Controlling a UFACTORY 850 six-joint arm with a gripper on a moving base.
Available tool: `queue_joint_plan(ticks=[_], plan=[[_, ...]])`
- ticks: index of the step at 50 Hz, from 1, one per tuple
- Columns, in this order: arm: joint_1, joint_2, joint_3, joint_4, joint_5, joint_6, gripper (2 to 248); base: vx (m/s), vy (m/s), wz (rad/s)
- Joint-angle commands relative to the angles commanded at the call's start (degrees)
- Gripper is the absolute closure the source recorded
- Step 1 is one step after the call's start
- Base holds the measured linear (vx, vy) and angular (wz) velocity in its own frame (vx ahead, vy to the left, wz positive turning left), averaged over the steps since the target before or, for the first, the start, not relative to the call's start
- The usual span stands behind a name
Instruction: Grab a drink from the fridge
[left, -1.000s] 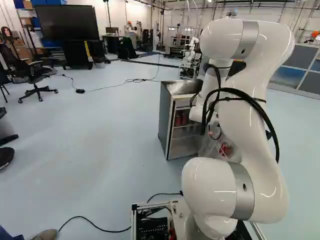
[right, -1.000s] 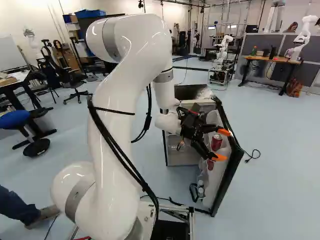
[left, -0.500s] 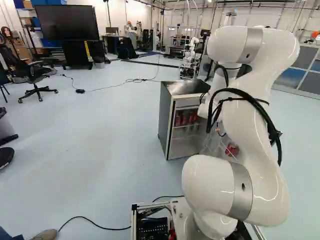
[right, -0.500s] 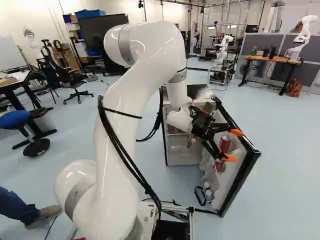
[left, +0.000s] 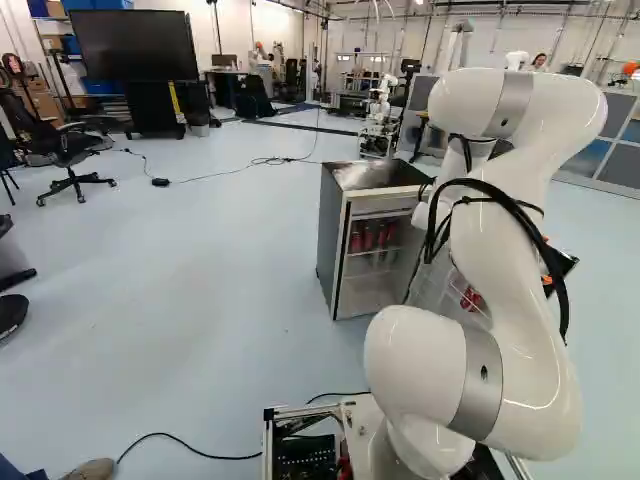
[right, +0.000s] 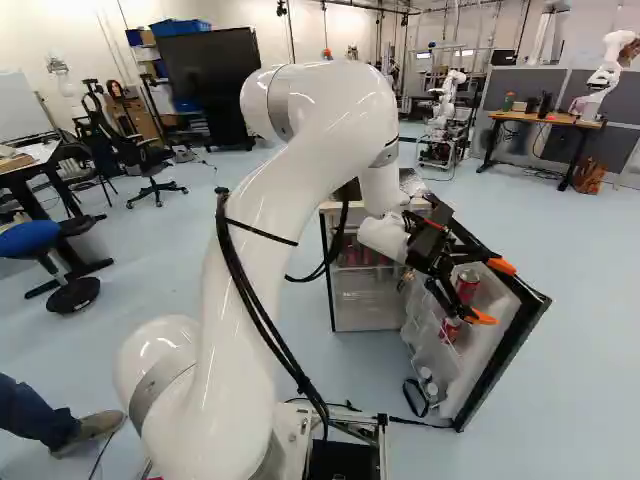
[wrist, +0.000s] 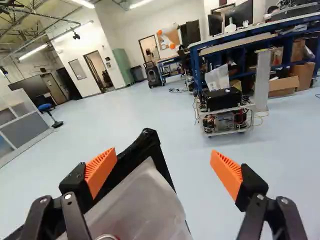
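Note:
In the right base view my gripper (right: 492, 292) stands open over the inner side of the swung-out fridge door (right: 513, 340). In the wrist view the open gripper (wrist: 163, 167) has the door's black corner (wrist: 148, 142) and pale inner lining (wrist: 145, 202) ahead of and below it, nearer one finger; contact cannot be told. A red can (right: 467, 286) sits in the door beside the fingers, another (right: 450, 328) lower down. The steel fridge (left: 335, 240) stands with its front uncovered, and several red cans (left: 368, 238) are on its upper shelf.
A clear bag lies on the fridge top (left: 375, 176). A cable loop (right: 415, 398) hangs by the door's foot. Farther off are a desk (right: 545, 119) with another robot (right: 610, 75), and chairs (right: 148, 165). A wheeled cart (wrist: 225, 112) stands beyond the fingers in the wrist view.
The arm has swung to the right and away from the fridge body, its gripper open throughout. The fridge door has swung wider along with it, baring more of the shelves. The base has not moved.

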Motion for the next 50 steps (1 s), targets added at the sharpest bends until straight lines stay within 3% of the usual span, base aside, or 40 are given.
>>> queue_joint_plan(ticks=[9, 18, 29, 50], plan=[[-1.45, -1.34, -2.79, 0.00, 0.00, 0.00, 3, 0.000, 0.000, 0.000], [-1.63, -1.28, -2.65, -0.16, 0.00, 0.00, 3, 0.000, 0.000, 0.000], [-1.01, 0.66, 1.30, -3.34, 0.00, 0.00, 3, 0.000, 0.000, 0.000], [0.63, 5.34, 10.38, -12.99, 0.00, 0.00, 3, 0.000, 0.000, 0.000]])
